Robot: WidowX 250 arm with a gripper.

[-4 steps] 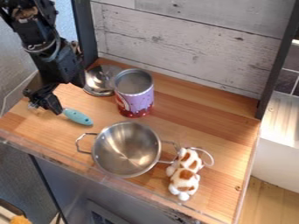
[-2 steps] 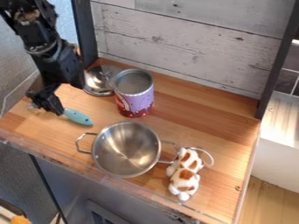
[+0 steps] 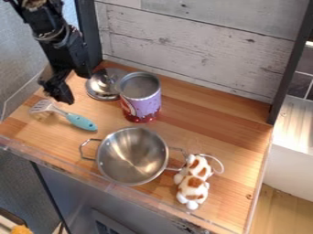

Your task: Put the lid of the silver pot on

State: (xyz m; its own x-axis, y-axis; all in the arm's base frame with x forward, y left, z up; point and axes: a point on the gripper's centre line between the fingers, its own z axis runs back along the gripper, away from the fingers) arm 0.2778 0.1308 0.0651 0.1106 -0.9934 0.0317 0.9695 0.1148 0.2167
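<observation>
the silver lid (image 3: 98,87) lies on the far left part of the table (image 3: 207,119), just beside the purple tin (image 3: 142,98), which hides its right edge in this view. the gripper (image 3: 67,101) hangs to the near left of the lid, above the spatula (image 3: 81,122); whether it is clenched or released i cannot tell, and no load shows at its tip. the open silver pot (image 3: 132,155) sits nearer, with the plush toy (image 3: 194,180) by its right handle.

the lid looks like thin polished metal: probably light, quite stiff, hard to damage but slippery. its smooth domed face would give little to pinch, so the small raised knob (image 3: 107,78) near the middle seems the place to take hold, squarely and low down. a grip high on the knob might let the lid swing or tip. the tin stands close, so a straight lift should come before any sideways travel; dragging the rim could knock the tin. over the pot, it should be lowered level, as a tilted lid could slide inside.
</observation>
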